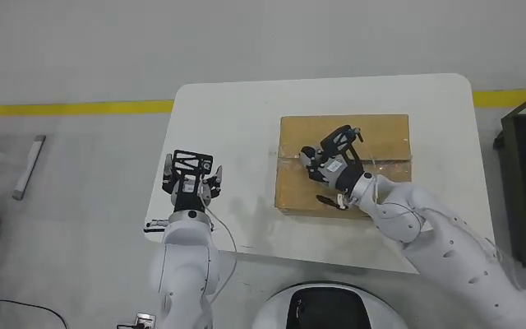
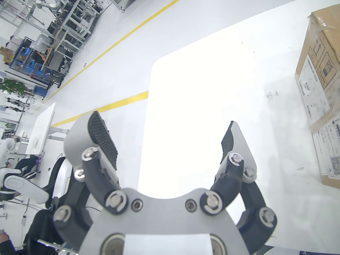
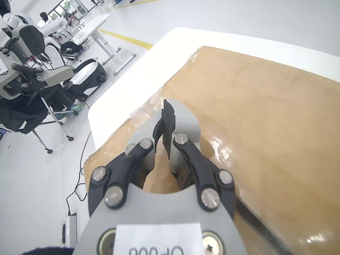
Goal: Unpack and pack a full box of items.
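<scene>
Box (image 1: 343, 164), taped, on white tabletop's (image 1: 230, 123) right half; right gripper (image 3: 165, 119) pressed together over it; left gripper (image 2: 164, 134) spread near left edge; yellow-lined floor (image 1: 82, 66)

From where I'm driving, the white worktop (image 1: 238, 123) has rounded corners and a few scuff marks. Sitting flat on it is a brown cardboard box (image 1: 382, 136), taped shut, toward the right-arm side, with labels on its side.
</scene>
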